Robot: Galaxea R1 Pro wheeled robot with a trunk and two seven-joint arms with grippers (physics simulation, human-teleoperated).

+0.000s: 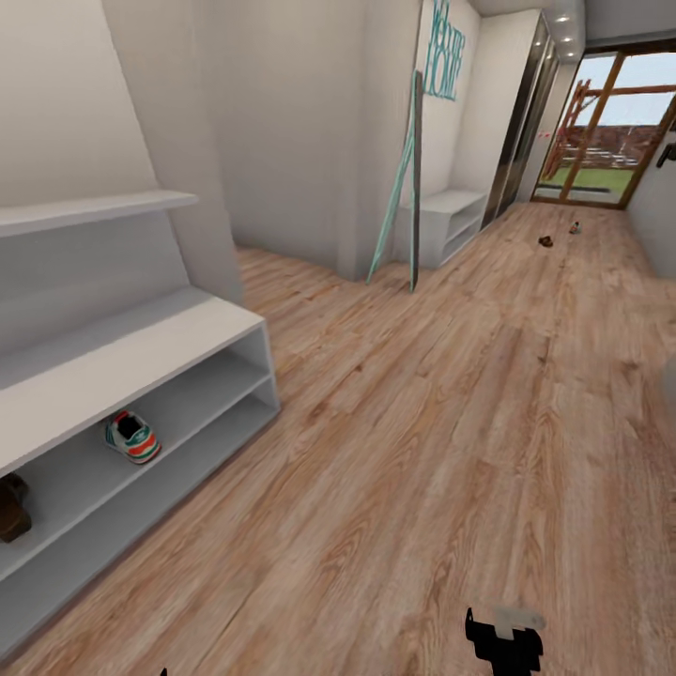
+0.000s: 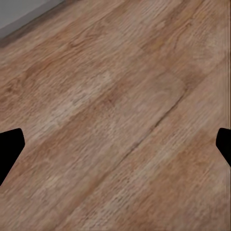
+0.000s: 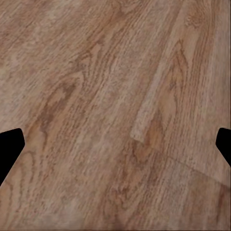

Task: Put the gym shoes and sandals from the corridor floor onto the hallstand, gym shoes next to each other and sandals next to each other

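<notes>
Corridor floor (image 1: 422,441): light brown wood-grain planks, running from the near foreground to a glazed door (image 1: 606,131) at the far end. Walls are plain white; one carries teal lettering (image 1: 441,52). A teal and grey ladder-like frame (image 1: 404,188) leans against a wall corner.

Hallstand (image 1: 141,352): low white open unit against the left wall, flat top bare, two open shelf levels. On the upper shelf level sits one gym shoe (image 1: 132,437), white with green stripes and a red-orange patch. At the frame's left edge on the same level sits a brown sandal (image 1: 11,507), partly cut off. The two are well apart. A thin floating wall shelf (image 1: 94,208) hangs above the unit.

A second white low unit (image 1: 451,221) stands farther down the corridor. Two small items lie on the floor near the glazed door: a dark brown one (image 1: 545,241) and a lighter one (image 1: 576,226), too small to identify.

Right gripper (image 1: 504,643): seen at the bottom edge of the head view, above bare planks. In the right wrist view (image 3: 115,144) the jaws stand wide apart, nothing between them. Left gripper (image 2: 115,144): jaws likewise wide apart over bare planks.
</notes>
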